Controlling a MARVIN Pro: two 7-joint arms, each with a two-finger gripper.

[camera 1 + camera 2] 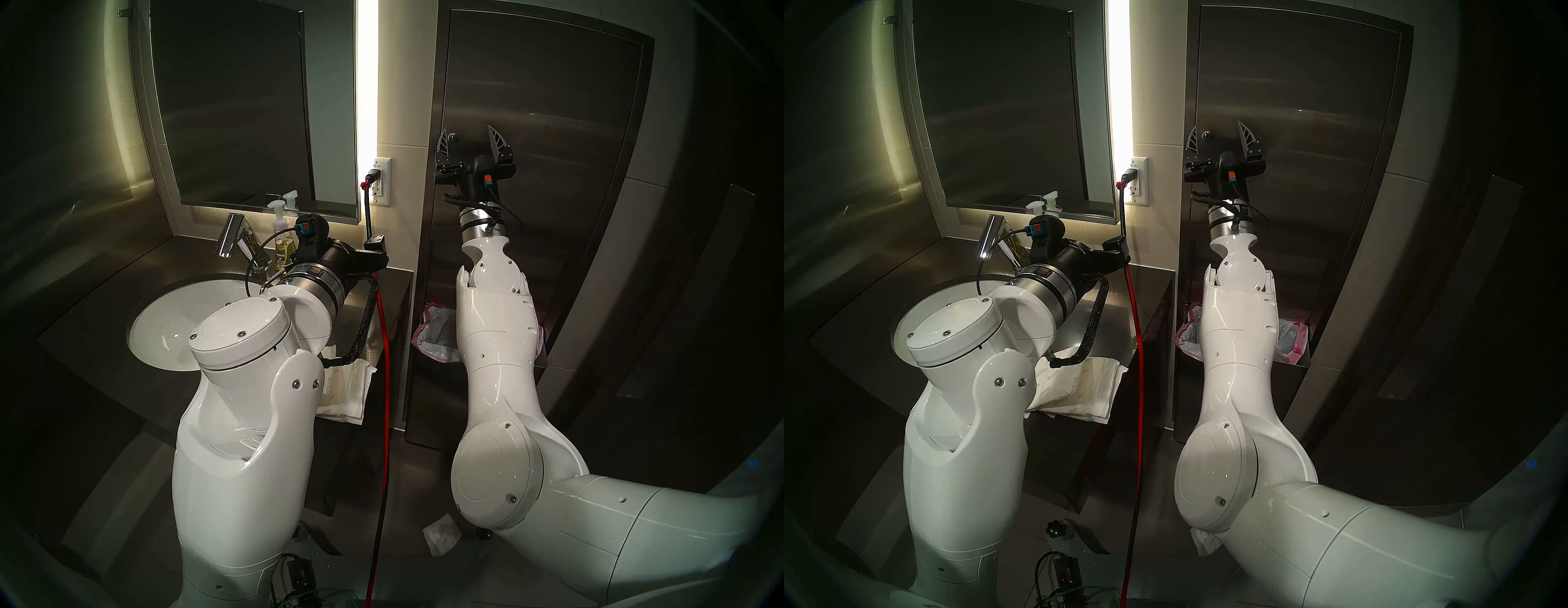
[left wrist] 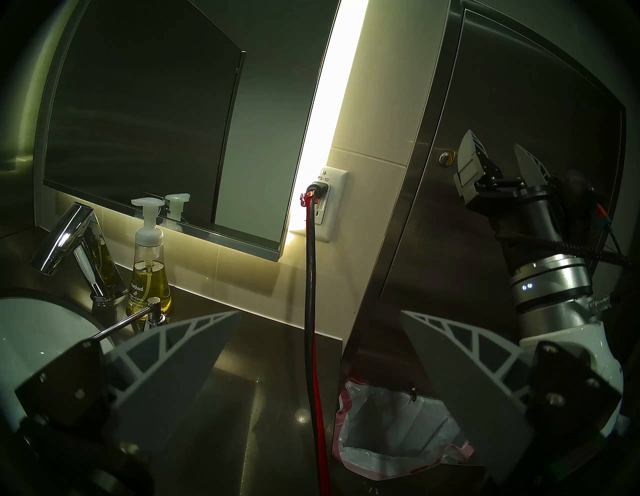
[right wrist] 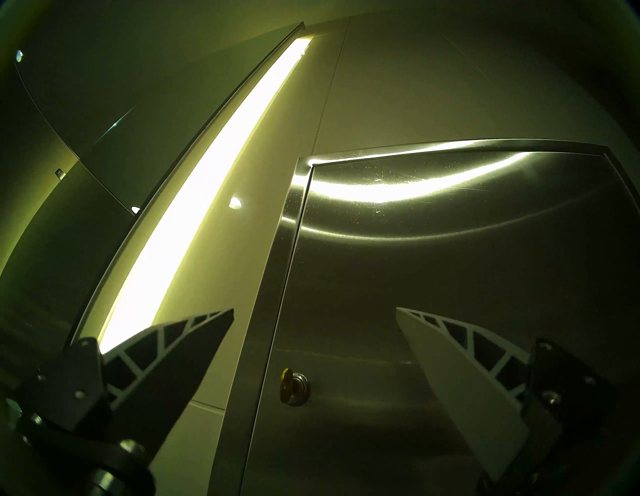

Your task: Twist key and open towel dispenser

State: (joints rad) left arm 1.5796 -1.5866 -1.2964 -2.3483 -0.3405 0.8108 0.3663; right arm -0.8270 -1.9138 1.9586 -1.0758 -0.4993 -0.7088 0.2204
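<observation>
The towel dispenser point(image 1: 551, 106) is a tall brushed-steel wall cabinet, and its door panel is shut flush. The key point(image 1: 453, 136) sits in a small round silvery lock at the door's left edge. It also shows in the right wrist view point(image 3: 294, 384), with a brass-coloured head. My right gripper point(image 1: 466, 129) is open and raised against the door. The key lies between its fingers, close to the left finger, untouched. My left gripper point(image 2: 320, 311) is open and empty over the counter, pointing at the dispenser. A bin with a pink-edged bag point(image 1: 432, 335) sits low in the cabinet.
A white sink point(image 1: 169, 322), a faucet point(image 1: 231, 237) and a soap bottle point(image 1: 280, 237) stand under the dark mirror point(image 1: 237, 106). A red and black cable point(image 1: 384, 382) hangs from the wall outlet point(image 1: 380, 180). Folded paper towels point(image 1: 348, 390) lie on the counter's corner.
</observation>
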